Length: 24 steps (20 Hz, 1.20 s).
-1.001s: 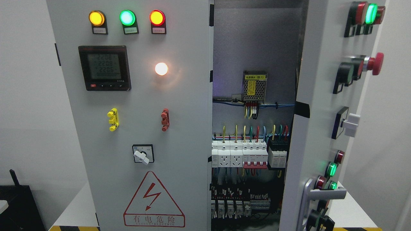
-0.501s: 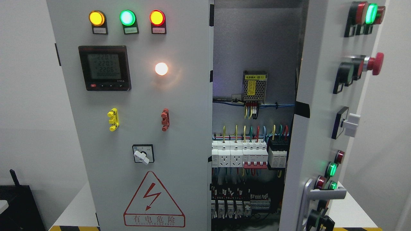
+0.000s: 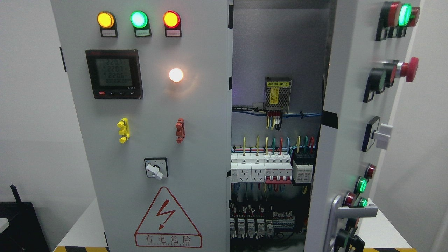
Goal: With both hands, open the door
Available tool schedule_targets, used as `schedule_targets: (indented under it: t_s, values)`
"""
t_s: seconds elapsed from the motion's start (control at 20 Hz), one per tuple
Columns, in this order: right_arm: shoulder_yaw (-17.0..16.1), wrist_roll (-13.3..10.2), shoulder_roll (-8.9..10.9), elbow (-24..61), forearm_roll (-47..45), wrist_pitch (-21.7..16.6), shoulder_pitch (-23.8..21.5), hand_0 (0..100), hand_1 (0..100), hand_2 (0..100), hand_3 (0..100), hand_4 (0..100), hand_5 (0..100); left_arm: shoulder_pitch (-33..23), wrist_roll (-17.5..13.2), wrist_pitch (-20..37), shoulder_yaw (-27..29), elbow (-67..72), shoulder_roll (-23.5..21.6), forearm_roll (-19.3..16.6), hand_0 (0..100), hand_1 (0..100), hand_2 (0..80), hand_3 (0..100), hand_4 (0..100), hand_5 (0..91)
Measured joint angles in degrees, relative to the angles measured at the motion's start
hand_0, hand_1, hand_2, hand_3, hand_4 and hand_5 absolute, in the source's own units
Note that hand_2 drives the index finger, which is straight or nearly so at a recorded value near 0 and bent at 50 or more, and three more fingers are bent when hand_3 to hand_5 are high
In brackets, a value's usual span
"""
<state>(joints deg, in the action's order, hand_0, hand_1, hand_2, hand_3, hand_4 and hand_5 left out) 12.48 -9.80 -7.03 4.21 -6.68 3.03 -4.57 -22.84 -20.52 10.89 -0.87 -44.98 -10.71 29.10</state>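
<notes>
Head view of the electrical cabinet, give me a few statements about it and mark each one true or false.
1. The right door is swung open, showing wiring inside. True.
2. A robot hand grips the door handle. False: no robot hand is in view; the handle is untouched.
3. Three lit indicator lamps sit along the top of the left door: yellow, green, red. True.
4. The warning triangle is on the open door. False: it is low on the left door.
5. The red mushroom button is on the right door. True.
</notes>
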Motion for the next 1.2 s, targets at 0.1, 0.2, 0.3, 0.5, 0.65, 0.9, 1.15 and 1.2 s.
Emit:
schedule_targets:
  t_s: [0.1,0.2,0.3,0.5,0.65,0.9,1.15,1.2]
  values:
    - [0.00,0.00,0.00,0.00,0.00,0.00,0.00,12,39,0,0,0,0,-1.88,-1.59,0.14,2.55,-9.10,-7.18,13.26,12,39,0.0,0,0,0.0]
    - [0.00,0.00,0.00,0.00,0.00,0.03,0.00,12,39,0,0,0,0,-3.43,-5.21,0.16,5.42,-16.87,-14.75,25.89,12,39,0.0,0,0,0.0]
    - [0.00,0.00,0.00,0.00,0.00,0.03,0.00,12,39,0,0,0,0,-4.73,-9.24,0.31,8.60,-23.31,-22.09,36.64,12,39,0.0,0,0,0.0]
    - [0.00,0.00,0.00,0.00,0.00,0.03,0.00,12,39,0,0,0,0,-6.31,-19.54,0.08,14.66,-33.02,-35.81,51.23,12,39,0.0,0,0,0.0]
    - [0.00,0.00,0.00,0.01,0.00,0.03,0.00,12,39,0,0,0,0,-6.61,-24.91,-0.15,18.44,-38.04,-44.00,57.35,12,39,0.0,0,0,0.0]
    - [0.00,0.00,0.00,0.00,-0.01,-0.01,0.00,12,39,0,0,0,0,-2.33,-27.53,-1.46,22.23,-43.67,-54.36,62.65,12,39,0.0,0,0,0.0]
    - [0.00,-0.01,0.00,0.00,-0.01,-0.01,0.00,12,39,0,0,0,0,22.92,-27.84,-9.61,12.69,-47.65,-61.38,64.53,12,39,0.0,0,0,0.0]
    - [0.00,-0.01,0.00,0.00,-0.01,-0.01,0.00,12,39,0,0,0,0,30.61,-27.87,-10.82,8.48,-48.33,-62.35,64.75,12,39,0.0,0,0,0.0]
